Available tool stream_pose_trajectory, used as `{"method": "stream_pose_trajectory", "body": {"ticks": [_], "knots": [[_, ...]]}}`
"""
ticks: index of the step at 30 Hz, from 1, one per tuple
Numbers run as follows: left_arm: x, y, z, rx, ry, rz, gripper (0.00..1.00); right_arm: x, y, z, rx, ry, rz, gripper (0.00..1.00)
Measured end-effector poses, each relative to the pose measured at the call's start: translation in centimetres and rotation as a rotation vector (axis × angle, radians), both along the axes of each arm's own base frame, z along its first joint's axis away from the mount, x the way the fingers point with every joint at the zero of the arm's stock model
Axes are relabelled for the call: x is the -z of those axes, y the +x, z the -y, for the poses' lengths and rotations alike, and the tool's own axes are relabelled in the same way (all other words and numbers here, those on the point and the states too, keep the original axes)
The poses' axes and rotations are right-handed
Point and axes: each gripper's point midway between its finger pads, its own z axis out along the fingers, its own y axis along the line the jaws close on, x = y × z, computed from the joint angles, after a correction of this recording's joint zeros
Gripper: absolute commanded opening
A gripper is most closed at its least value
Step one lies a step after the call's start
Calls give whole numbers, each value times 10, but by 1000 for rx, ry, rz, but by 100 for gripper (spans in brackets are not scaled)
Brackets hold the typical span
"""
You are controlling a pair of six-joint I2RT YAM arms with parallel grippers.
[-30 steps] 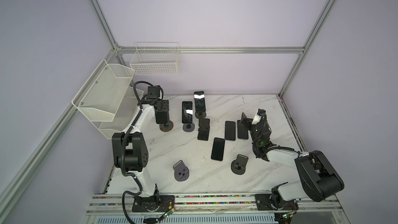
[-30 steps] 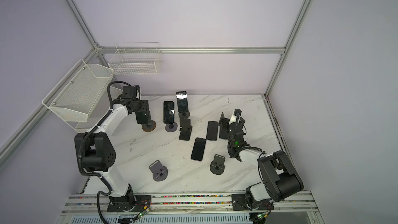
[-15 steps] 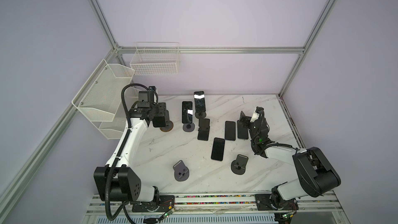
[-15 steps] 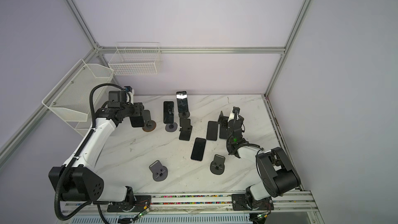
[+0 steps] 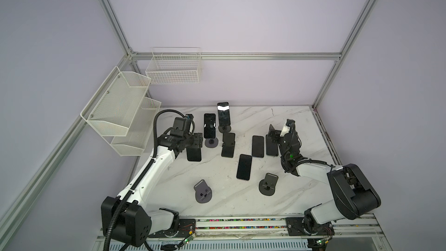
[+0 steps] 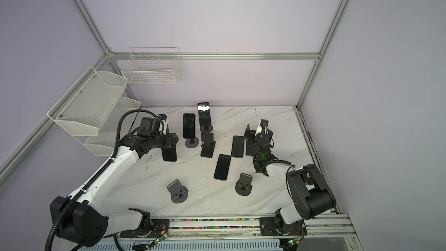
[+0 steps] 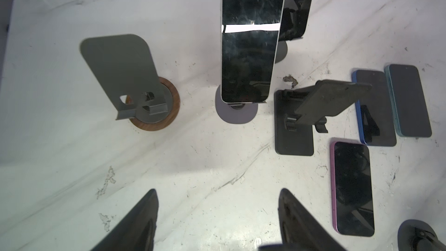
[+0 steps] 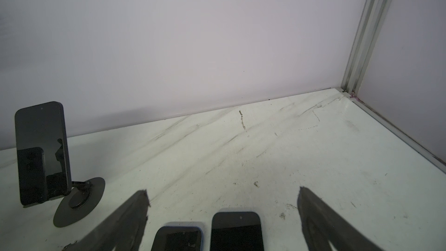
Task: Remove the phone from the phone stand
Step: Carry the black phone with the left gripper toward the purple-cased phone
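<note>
Left pincer [image 5: 195,146] is clamped on the phone [image 5: 193,155], which hangs just under it, clear of the empty wood-based stand [image 7: 118,68] ahead; you're holding one end only, so a fast swing could drop it onto the worktop [image 5: 222,177].

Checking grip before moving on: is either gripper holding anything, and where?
The left gripper clamps a dark phone across one end. The right gripper is open, holding nothing.
</note>
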Motion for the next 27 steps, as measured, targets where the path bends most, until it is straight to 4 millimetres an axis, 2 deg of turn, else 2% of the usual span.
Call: {"method": "stream_pose_trajectory", "body": {"ticks": [8, 16, 27], "knots": [[55, -9, 36, 24, -35, -147, 64, 0, 0, 0, 0, -1, -1, 97], [95, -31, 75, 63, -128, -273, 64, 0, 0, 0, 0, -1, -1, 97], [120, -51, 117, 105, -128, -332, 61, 4, 0, 0, 0, -5, -13, 97]]}}
